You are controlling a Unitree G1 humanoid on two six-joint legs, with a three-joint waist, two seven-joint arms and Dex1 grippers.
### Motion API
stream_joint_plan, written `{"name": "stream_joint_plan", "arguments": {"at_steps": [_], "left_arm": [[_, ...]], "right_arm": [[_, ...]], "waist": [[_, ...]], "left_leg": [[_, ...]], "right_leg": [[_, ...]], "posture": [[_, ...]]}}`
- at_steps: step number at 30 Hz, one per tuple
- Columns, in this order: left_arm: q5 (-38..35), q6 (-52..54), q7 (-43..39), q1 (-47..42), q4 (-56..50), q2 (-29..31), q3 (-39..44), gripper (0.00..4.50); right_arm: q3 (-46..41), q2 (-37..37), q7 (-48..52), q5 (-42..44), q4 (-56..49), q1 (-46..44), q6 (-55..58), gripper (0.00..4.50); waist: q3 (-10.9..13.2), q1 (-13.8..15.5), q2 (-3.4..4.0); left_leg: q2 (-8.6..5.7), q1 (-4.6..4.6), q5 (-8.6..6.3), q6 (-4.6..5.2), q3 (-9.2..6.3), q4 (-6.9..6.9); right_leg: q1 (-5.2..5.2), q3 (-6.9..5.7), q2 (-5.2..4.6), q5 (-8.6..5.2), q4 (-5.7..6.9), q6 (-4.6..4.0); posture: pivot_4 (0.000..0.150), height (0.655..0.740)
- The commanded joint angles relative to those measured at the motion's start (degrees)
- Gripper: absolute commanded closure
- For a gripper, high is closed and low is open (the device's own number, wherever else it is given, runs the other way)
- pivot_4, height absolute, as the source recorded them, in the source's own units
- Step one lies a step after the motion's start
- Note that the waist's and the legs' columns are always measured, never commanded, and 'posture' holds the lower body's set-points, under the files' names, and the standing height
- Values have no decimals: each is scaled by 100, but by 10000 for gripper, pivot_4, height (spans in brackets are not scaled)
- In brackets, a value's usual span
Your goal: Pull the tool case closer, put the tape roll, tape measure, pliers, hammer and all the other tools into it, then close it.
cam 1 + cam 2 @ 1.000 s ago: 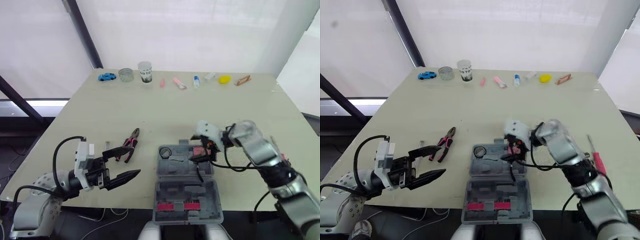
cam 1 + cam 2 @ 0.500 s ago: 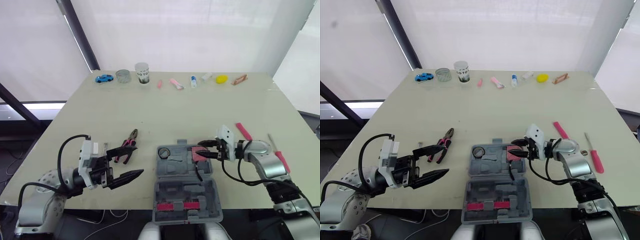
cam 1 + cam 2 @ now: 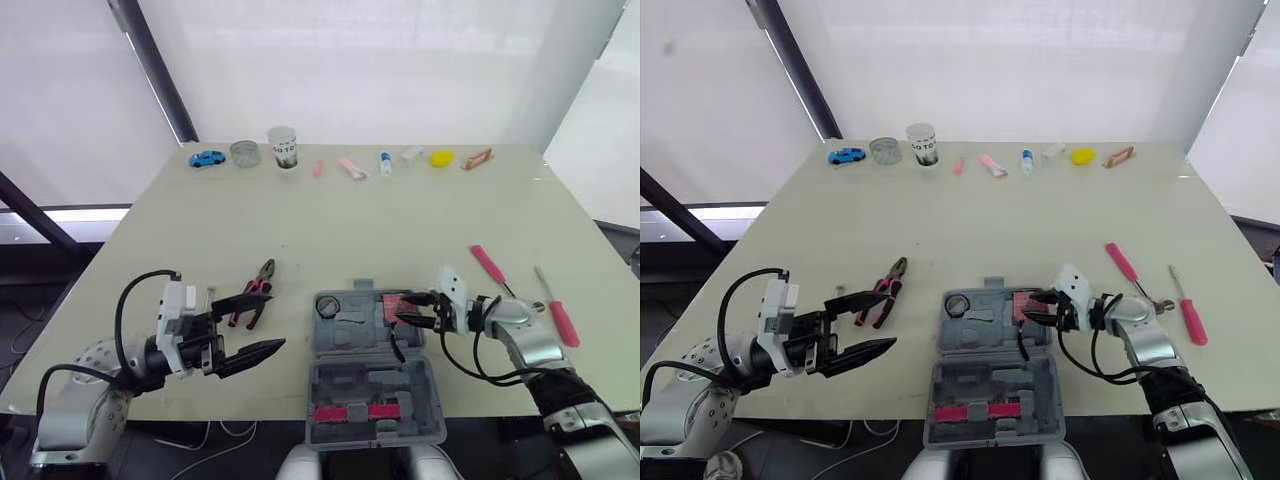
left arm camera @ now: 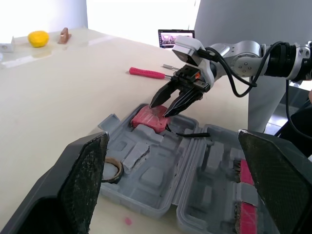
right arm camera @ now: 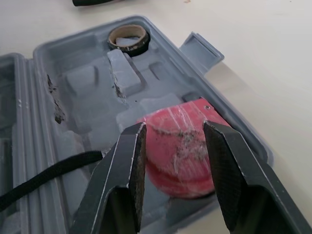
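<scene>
R gripper (image 5: 173,127): fingers half apart, tips astride the red rounded tape measure (image 5: 181,152); contact unclear. It lies in far-right pocket of the open grey plastic tool case (image 3: 352,336), brown tape roll (image 3: 330,305) in far-left pocket. L gripper (image 3: 266,321) gapes wide just beside pink-handled pliers (image 3: 258,290).

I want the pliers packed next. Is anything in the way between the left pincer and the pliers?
Nothing visible is. The open left pincer hovers right by the pink-handled metal pliers, with no thing between them. A small grey metal tool lies beside the pliers, on their left, off the path. The way to the open grey plastic tool case looks free too.
</scene>
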Motion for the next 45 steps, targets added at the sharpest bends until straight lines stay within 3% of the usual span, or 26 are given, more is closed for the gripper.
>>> {"name": "stream_joint_plan", "arguments": {"at_steps": [1, 7, 15, 24, 30, 33, 37, 41, 44, 45], "left_arm": [[32, -149, -64, -25, 29, -29, 7, 0], [90, -228, -116, -57, 149, -49, 1, 0], [184, -329, -141, -49, 255, -86, -41, 0], [259, -384, -113, -28, 318, -137, -87, 0], [238, -349, 96, 71, 333, -290, -26, 0], [208, -255, 497, 178, 387, -476, 108, 0], [327, -291, 902, 433, 515, -637, 243, 0], [244, -273, 1179, 758, 554, -720, 477, 0], [196, -321, 1401, 1217, 632, -823, 864, 0], [193, -344, 1451, 1347, 647, -854, 973, 0]], "right_arm": [[190, -4, -208, -291, 212, 85, -193, 25734], [484, 3, -523, -650, 616, 164, -66, 25734], [1025, 74, -611, -1035, 978, 329, 554, 25734], [1110, 179, -806, -1161, 1419, 278, 351, 25734], [67, 550, -780, -7, 718, 461, -537, 25734], [-476, 612, -884, 556, -32, 682, -816, 25734], [-716, 346, -751, 953, -848, 1083, -352, 25734], [-994, -2, -646, 1328, -1474, 1545, 16, 25734], [-1561, -423, -565, 1673, -1929, 2195, 66, 17816], [-1721, -516, -550, 1770, -2034, 2389, 68, 13104]], "waist": [[-2, -4, -4], [-19, -15, -30], [-127, -19, -118], [-197, -67, -168], [-181, -89, -158], [-142, -100, -104], [-115, -110, -71], [-107, -112, -70], [-100, -100, -67], [-97, -89, -64]], "left_leg": [[0, 3, -1, 2, 7, 0], [3, 13, -3, 5, 14, 1], [12, 52, -9, 13, 11, -6], [21, 212, -13, 16, 32, -87], [26, 193, -12, 16, 18, -94], [22, 166, -12, 16, 21, -94], [16, 75, -11, 16, 11, -88], [17, 64, -11, 17, 6, -92], [18, 60, -12, 17, 4, -94], [17, 57, -12, 17, 4, -93]], "right_leg": [[0, 6, 0, 1, 0, 2], [1, 17, 3, 1, 1, 2], [25, 30, 8, -9, 0, -15], [133, 65, -8, -26, -23, -12], [129, 52, -10, -27, -27, -24], [105, 55, -14, -25, -26, -22], [15, 49, -7, -10, -8, 2], [7, 44, -2, -11, -13, 0], [7, 39, -6, -14, -19, 1], [6, 38, -8, -14, -21, 1]], "posture": [[1500, 7400], [1500, 7400], [1500, 7400], [1500, 7400], [1500, 7400], [1500, 7400], [1500, 7400], [1500, 7400], [1500, 7400], [1500, 7400]]}}
